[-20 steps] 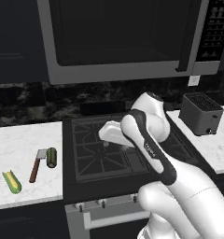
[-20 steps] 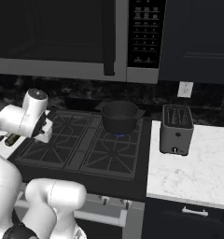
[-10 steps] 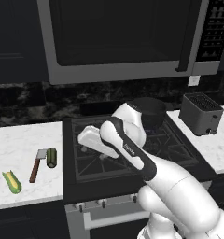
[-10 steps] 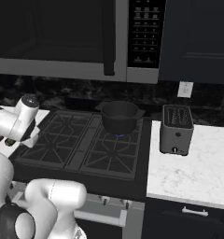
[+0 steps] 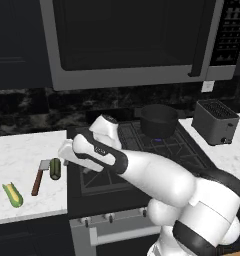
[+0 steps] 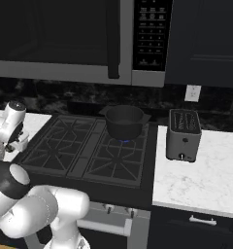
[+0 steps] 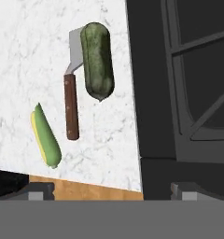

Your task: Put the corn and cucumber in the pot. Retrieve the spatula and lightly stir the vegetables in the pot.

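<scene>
Dim render – even light, soft, coarse-grained

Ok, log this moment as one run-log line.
phase: reaching toward counter | gripper: open, empty | corn, cucumber, spatula: on counter | pot: on stove

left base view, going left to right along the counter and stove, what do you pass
corn → spatula → cucumber → pot → toaster

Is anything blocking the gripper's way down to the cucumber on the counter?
Nothing visible does. The open gripper looks down on the cucumber, which lies bare on the counter. The spatula lies beside it, its blade against the cucumber's side.
</scene>
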Robot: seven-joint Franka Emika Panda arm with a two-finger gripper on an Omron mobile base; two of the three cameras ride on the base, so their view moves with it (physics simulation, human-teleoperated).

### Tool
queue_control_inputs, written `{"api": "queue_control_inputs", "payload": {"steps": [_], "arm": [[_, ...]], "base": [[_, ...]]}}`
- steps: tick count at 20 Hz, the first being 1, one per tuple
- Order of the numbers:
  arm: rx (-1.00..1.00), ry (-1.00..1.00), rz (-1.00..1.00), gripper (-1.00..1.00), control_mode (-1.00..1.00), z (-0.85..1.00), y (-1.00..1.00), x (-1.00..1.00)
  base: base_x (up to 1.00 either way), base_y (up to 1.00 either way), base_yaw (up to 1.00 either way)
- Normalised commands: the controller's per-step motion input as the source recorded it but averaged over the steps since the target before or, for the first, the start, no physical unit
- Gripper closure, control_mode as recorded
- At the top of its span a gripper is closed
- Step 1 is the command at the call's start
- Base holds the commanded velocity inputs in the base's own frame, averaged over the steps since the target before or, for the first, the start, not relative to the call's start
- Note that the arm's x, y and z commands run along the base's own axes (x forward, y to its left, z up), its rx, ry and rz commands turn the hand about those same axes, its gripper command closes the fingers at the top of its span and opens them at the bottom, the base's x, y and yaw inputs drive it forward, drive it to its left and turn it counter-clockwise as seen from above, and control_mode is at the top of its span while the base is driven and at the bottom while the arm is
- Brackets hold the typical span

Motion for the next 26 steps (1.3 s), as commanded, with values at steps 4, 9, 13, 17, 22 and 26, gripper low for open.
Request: {"api": "queue_control_inputs", "payload": {"steps": [4, 9, 13, 17, 22, 26], "arm": [[-0.09, 0.1, 0.02, -1.0, -1.0, -0.12, 0.07, 0.09], [-0.16, -0.1, 0.0, -1.0, -1.0, -0.49, 0.35, 0.44], [-0.1, -0.06, -0.03, -1.0, -1.0, -0.29, 0.34, 0.35], [-0.03, 0.0, -0.01, -1.0, -1.0, -0.33, 0.22, 0.36], [-0.01, 0.0, 0.0, -1.0, -1.0, -0.43, 0.23, 0.36], [-0.03, 0.0, 0.0, -1.0, -1.0, -0.33, 0.22, 0.29]], "base": [[0.0, 0.0, 0.0], [0.0, 0.0, 0.0], [0.0, 0.0, 0.0], [0.0, 0.0, 0.0], [0.0, 0.0, 0.0], [0.0, 0.0, 0.0]]}}
